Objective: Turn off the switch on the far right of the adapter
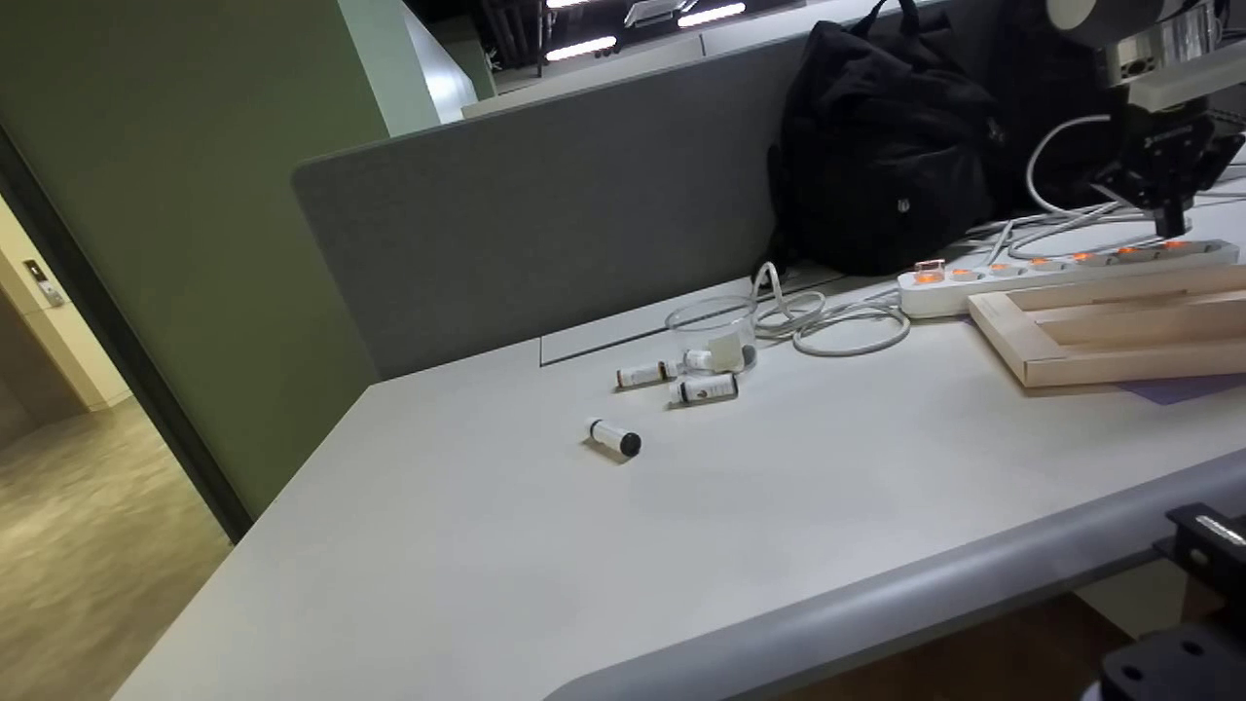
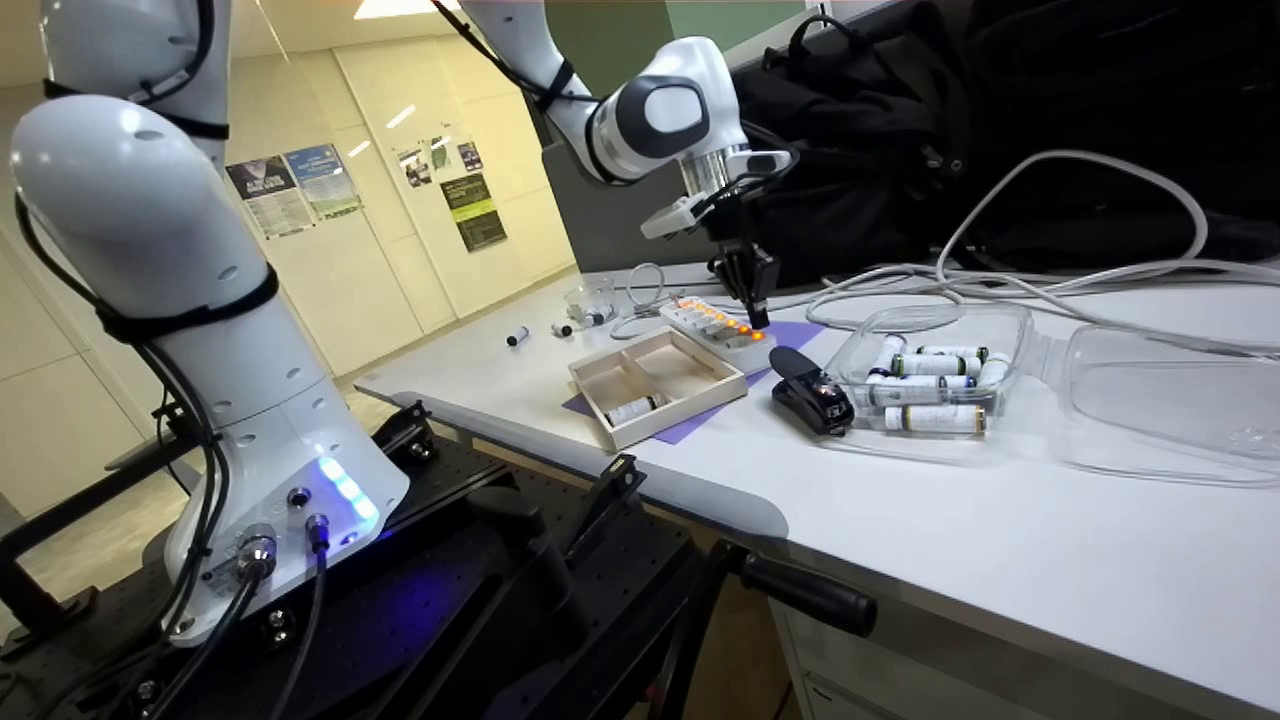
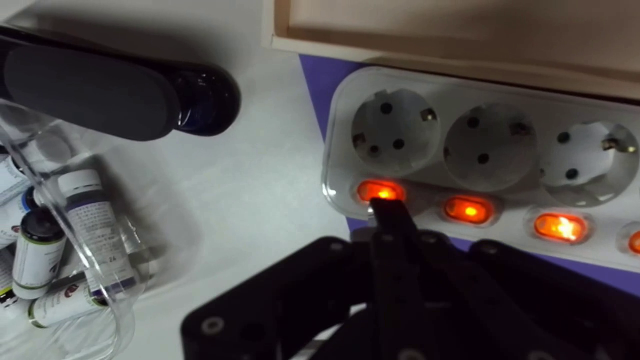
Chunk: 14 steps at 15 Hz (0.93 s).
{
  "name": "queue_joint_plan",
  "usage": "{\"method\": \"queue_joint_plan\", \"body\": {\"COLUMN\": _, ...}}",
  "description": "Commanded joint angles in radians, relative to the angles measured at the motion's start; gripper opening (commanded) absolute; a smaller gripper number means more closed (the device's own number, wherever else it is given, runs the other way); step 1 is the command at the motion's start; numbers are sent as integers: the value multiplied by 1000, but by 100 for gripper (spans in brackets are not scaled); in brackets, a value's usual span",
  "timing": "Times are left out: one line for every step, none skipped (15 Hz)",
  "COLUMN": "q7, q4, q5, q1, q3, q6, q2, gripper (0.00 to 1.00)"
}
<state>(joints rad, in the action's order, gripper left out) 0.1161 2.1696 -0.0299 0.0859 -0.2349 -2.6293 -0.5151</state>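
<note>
The adapter (image 3: 500, 145), long, narrow and white, lies flat on the surface (image 3: 260, 180), partly over a purple sheet (image 3: 320, 80), sockets (image 3: 395, 127) up. Its end switch (image 3: 377, 190) glows orange, like the switches (image 3: 469, 210) beside it.

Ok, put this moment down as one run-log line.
Gripper: shut, at far-right switch of white power strip, contact unclear | far-right switch: lit orange | switch-off: not yet done | beside white power strip: divided wooden tray
</note>
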Motion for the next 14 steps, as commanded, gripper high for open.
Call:
{"method": "queue_joint_plan", "body": {"q7": 68, "q4": -31, "q5": -47, "q1": -25, "q3": -27, "q6": 26, "q2": -24, "gripper": 0}}
{"method": "queue_joint_plan", "body": {"q7": 70, "q4": -32, "q5": -49, "q1": -26, "q3": -28, "q6": 27, "q2": -28, "gripper": 0}}
{"method": "queue_joint_plan", "body": {"q7": 73, "q4": -32, "q5": -52, "q1": -28, "q3": -29, "q6": 25, "q2": -31, "gripper": 0}}
{"method": "queue_joint_plan", "body": {"q7": 73, "q4": -32, "q5": -56, "q1": -30, "q3": -28, "q6": 21, "q2": -32, "gripper": 0}}
{"method": "queue_joint_plan", "body": {"q7": 74, "q4": -31, "q5": -61, "q1": -32, "q3": -28, "q6": 20, "q2": -33, "gripper": 0}}
{"method": "queue_joint_plan", "body": {"q7": 76, "q4": -29, "q5": -64, "q1": -35, "q3": -29, "q6": 18, "q2": -33, "gripper": 0}}
{"method": "queue_joint_plan", "body": {"q7": 76, "q4": -28, "q5": -68, "q1": -39, "q3": -30, "q6": 18, "q2": -35, "gripper": 0}}
{"method": "queue_joint_plan", "body": {"q7": 77, "q4": -28, "q5": -74, "q1": -44, "q3": -32, "q6": 20, "q2": -36, "gripper": 0}}
{"method": "queue_joint_plan", "body": {"q7": 79, "q4": -28, "q5": -82, "q1": -50, "q3": -34, "q6": 25, "q2": -38, "gripper": 0}}
{"method": "queue_joint_plan", "body": {"q7": 84, "q4": -27, "q5": -92, "q1": -57, "q3": -36, "q6": 23, "q2": -39, "gripper": 0}}
{"method": "queue_joint_plan", "body": {"q7": 90, "q4": -28, "q5": -103, "q1": -64, "q3": -40, "q6": 21, "q2": -42, "gripper": 0}}
{"method": "queue_joint_plan", "body": {"q7": 100, "q4": -31, "q5": -116, "q1": -74, "q3": -45, "q6": 20, "q2": -48, "gripper": 0}}
{"method": "queue_joint_plan", "body": {"q7": 112, "q4": -32, "q5": -132, "q1": -85, "q3": -53, "q6": 15, "q2": -54, "gripper": 0}}
{"method": "queue_joint_plan", "body": {"q7": 123, "q4": -31, "q5": -148, "q1": -97, "q3": -61, "q6": 11, "q2": -59, "gripper": 0}}
